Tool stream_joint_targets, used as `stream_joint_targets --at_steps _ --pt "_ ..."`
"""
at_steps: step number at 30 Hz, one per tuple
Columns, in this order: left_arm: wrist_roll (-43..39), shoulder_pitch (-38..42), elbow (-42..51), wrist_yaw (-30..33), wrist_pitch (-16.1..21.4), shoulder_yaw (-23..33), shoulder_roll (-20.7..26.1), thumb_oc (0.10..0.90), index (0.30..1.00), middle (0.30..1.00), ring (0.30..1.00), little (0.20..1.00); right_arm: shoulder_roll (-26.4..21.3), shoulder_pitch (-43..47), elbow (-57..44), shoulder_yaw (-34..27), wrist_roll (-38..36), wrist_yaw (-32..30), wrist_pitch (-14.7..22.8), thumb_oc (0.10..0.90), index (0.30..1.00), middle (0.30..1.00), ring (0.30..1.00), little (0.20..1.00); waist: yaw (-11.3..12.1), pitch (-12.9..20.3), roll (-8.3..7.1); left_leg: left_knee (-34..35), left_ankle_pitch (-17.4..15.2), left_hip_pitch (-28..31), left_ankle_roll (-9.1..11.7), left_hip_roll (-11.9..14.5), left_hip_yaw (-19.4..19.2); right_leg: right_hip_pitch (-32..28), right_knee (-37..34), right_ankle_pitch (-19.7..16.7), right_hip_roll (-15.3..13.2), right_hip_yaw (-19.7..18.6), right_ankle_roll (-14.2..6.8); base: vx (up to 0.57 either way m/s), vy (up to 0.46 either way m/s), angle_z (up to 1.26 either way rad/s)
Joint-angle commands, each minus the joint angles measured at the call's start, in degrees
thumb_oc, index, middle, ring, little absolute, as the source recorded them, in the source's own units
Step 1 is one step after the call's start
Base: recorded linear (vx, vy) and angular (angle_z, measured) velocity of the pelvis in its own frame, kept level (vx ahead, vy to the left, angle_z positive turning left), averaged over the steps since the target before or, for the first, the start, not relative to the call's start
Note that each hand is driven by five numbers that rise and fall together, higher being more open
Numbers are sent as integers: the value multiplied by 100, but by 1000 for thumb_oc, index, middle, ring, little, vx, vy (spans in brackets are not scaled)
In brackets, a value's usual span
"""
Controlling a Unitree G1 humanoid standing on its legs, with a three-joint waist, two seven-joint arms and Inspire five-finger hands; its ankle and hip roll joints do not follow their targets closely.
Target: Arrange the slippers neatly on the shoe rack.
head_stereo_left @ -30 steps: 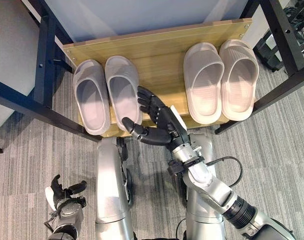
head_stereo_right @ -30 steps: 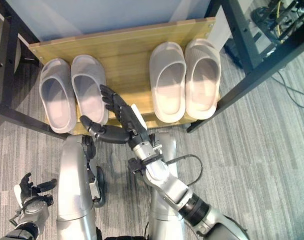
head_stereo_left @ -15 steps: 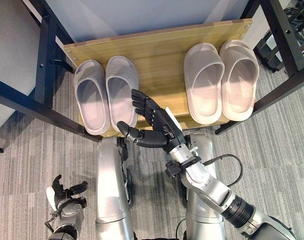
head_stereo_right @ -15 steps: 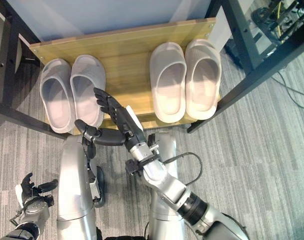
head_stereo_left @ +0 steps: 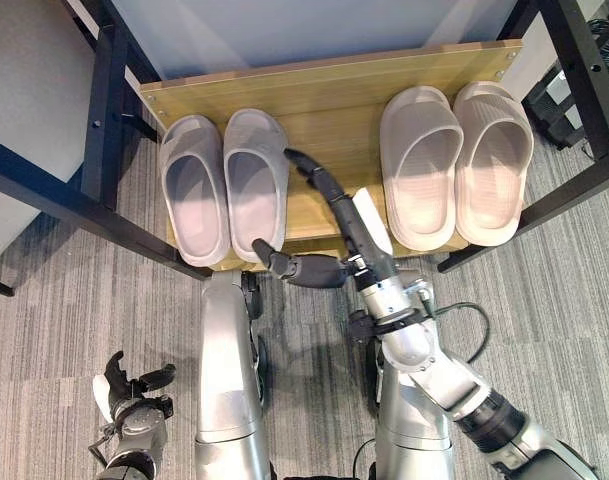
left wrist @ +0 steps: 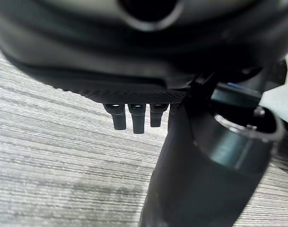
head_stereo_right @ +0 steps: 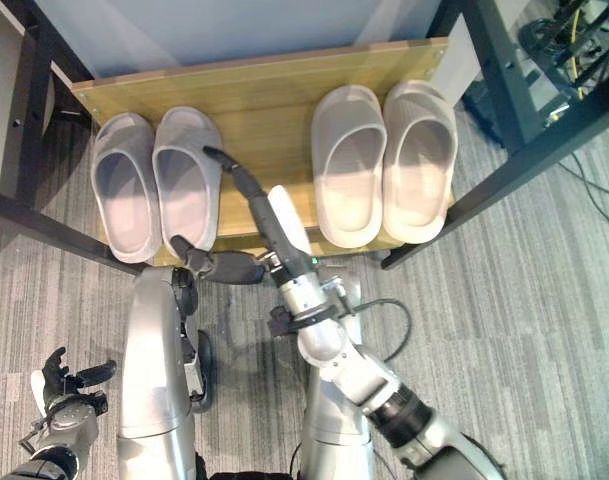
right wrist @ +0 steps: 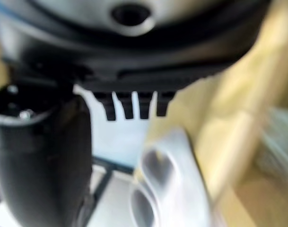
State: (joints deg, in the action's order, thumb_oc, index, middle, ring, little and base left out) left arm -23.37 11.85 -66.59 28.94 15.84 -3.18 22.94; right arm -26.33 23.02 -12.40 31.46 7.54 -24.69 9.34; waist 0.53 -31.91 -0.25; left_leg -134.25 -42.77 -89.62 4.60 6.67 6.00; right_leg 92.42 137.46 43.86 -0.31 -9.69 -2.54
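Two hands show: the left hand (head_stereo_left: 131, 395) hangs idle near the floor, fingers loosely spread, holding nothing. Farther out, the right hand (head_stereo_left: 336, 215) reaches flat over the shoe rack (head_stereo_left: 334, 95), fingers straight, tips beside – perhaps touching – the grey slippers (head_stereo_left: 224, 185), seemingly drawing away after nudging them. Beyond, the pale slippers (head_stereo_left: 454, 160) sit paired.
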Motion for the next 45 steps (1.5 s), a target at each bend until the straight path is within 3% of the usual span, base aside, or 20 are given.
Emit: stream_joint_targets --at_steps 1,6,7,9,12,13,14,15,19,22,23,28,32,34,35,38,39,42,44,45 --pt "123 -165 -2 131 270 212 449 800 900 900 900 900 -144 64 -2028 -470 427 -191 935 800 900 900 900 900 338 211 -157 362 194 -33 -449 -415 -9 -248 -168 -351 -270 -39 747 0 0 0" --pt "250 -208 365 83 512 406 405 800 900 900 900 900 -746 -557 -2654 -976 1012 -323 1373 800 900 900 900 900 323 211 -203 626 307 -33 -435 -431 -40 -288 -394 -377 -291 30 747 -8 3 0" --pt "312 -235 604 63 664 509 439 800 900 900 900 900 -1163 -961 -2843 -1289 1250 -417 1572 800 900 900 900 900 305 211 -187 996 425 -33 -449 -455 -99 -397 -779 -392 -343 129 749 -44 22 1" --pt "338 -227 749 45 767 520 448 800 900 900 900 900 -1338 -1164 -2875 -1398 1241 -357 1644 800 900 900 900 900 311 211 -172 1241 544 -33 -455 -483 -110 -479 -1015 -432 -387 201 752 -55 -5 1" --pt "293 -235 1231 18 998 543 586 800 900 900 900 900 -1575 -1866 -2839 -1750 437 32 1979 800 900 900 900 900 274 289 -125 1851 860 -33 -453 -565 -125 -612 -1607 -593 -464 345 738 -78 12 14" --pt "162 -347 1500 25 1097 528 603 800 900 900 900 900 -1499 -2401 -2641 -1842 -571 452 2141 800 900 900 900 900 261 579 -100 2208 1012 -33 -452 -553 -95 -628 -1959 -692 -525 413 691 -14 44 34" --pt "158 -364 1511 24 1094 519 604 800 900 900 900 900 -1498 -2426 -2649 -1862 -606 486 2144 800 900 900 900 900 265 601 -94 2228 1023 -33 -452 -557 -92 -630 -1979 -703 -529 420 693 29 83 20" --pt "-9 -540 1823 -64 1156 561 623 800 900 900 900 900 -1332 -2824 -2423 -1900 -1607 908 2251 800 900 900 900 900 245 888 -53 2584 1151 -33 -468 -481 -109 -678 -2359 -775 -626 508 650 16 50 8" --pt "-209 -707 2036 -236 1263 650 527 800 900 900 900 900 -1152 -3245 -2143 -1932 -2288 1349 2304 800 900 900 900 900 176 1356 18 3175 1401 -25 -520 -465 -136 -730 -3043 -928 -769 684 553 17 91 7" --pt "-8 -950 2338 -248 1367 544 383 800 900 900 900 900 -879 -3523 -1573 -1851 -2894 1759 2250 800 900 900 900 900 156 1543 51 3980 1630 525 -534 -413 -212 -1214 -3839 -1092 -938 816 472 -10 112 12" --pt "482 -1133 2750 -85 1435 324 406 800 900 900 900 900 -636 -3483 -807 -1712 -3409 1947 2173 800 900 900 900 900 192 1639 77 4449 1750 921 -530 -363 -231 -1544 -4309 -1203 -1038 862 417 27 112 14" --pt "227 -1324 2468 -474 1444 275 122 800 900 900 900 900 -375 -3472 307 -1587 -3463 2050 2039 800 900 900 900 900 269 1859 53 5549 1987 1919 -483 -239 -178 -2533 -5550 -1431 -1163 1109 329 39 61 4" --pt "134 -1353 1692 -1043 1170 42 -89 800 900 900 900 900 -19 -3418 1419 -1287 -3650 2355 1623 800 900 900 900 900 308 2116 -80 6802 2225 3167 -441 -207 -171 -3778 -6908 -1700 -1101 1401 187 87 14 -4" --pt "119 -1359 1574 -1172 1128 -8 -131 800 900 900 900 900 -10 -3377 1635 -1264 -3470 2316 1589 800 900 900 900 900 303 2129 -100 7093 2279 3482 -435 -198 -210 -4082 -7194 -1786 -1090 1467 139 22 2 1" --pt "323 -1430 1388 -1297 1030 -131 -203 800 900 900 900 900 -9 -3359 2003 -1245 -3028 2255 1527 800 900 900 900 900 285 2231 -128 7772 2574 4029 -462 -218 -226 -4599 -7861 -2095 -1043 1609 132 44 -15 3" --pt "383 -1537 1091 -1596 873 -224 -369 800 900 900 900 900 136 -3351 2720 -1299 -2405 2072 1338 800 900 900 900 900 272 2318 -195 8731 2813 5070 -463 -252 -262 -5622 -8803 -2408 -960 1724 17 90 -22 5" --pt "383 -1536 1091 -1596 873 -224 -368 800 900 900 900 900 137 -3350 2721 -1299 -2403 2071 1339 800 900 900 900 900 273 2302 -194 8742 2816 5093 -463 -251 -262 -5645 -8814 -2411 -958 1726 17 149 -41 0" --pt "758 -1705 659 -1782 708 -316 -580 800 900 900 900 900 303 -3524 3654 -1490 -1348 1741 1121 800 900 900 900 900 249 2430 -226 9902 3169 6274 -415 -322 -316 -6888 -9958 -2852 -936 1786 -114 165 -63 6" --pt "960 -1752 562 -1771 671 -392 -628 800 900 900 900 900 324 -3553 3838 -1533 -1057 1633 1080 800 900 900 900 900 246 2483 -236 10236 3299 6550 -380 -334 -331 -7209 -10317 -2979 -903 1839 -163 123 -79 0" --pt "1115 -1777 400 -1793 557 -398 -737 800 900 900 900 900 425 -3620 4229 -1582 -820 1585 961 800 900 900 900 900 237 2612 -255 10814 3476 7023 -335 -324 -394 -7620 -10840 -3193 -834 1867 -239 93 -85 1"
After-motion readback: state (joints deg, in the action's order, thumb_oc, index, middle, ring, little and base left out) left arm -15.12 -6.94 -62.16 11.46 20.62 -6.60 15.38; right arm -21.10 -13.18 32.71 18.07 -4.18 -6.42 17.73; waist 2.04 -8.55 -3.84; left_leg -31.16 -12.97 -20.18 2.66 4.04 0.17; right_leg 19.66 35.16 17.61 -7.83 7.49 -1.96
